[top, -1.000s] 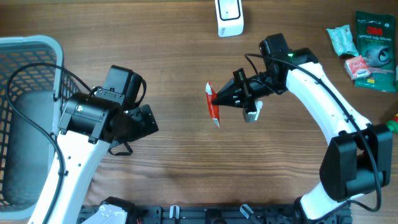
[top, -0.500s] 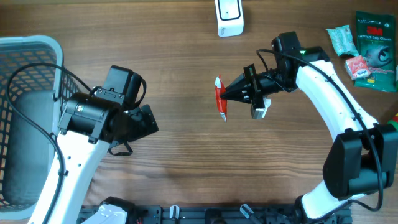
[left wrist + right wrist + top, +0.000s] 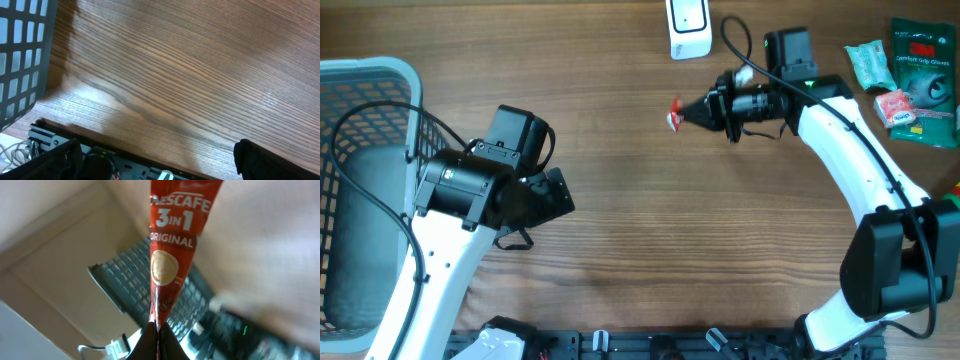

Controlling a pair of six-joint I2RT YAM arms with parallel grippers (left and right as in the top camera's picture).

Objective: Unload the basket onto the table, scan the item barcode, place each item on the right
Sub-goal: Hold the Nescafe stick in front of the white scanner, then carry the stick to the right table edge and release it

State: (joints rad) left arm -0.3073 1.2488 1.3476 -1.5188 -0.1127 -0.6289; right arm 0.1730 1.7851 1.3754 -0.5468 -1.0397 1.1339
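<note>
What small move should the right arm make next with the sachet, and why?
Probably carry the sachet the short way toward the white scanner. The right gripper is shut on its end, near the scanner but not yet in front of it.

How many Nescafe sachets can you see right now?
1: the red sachet, pinched in the right tool beside the white scanner. More could lie hidden in the basket or among the packets at right.
</note>
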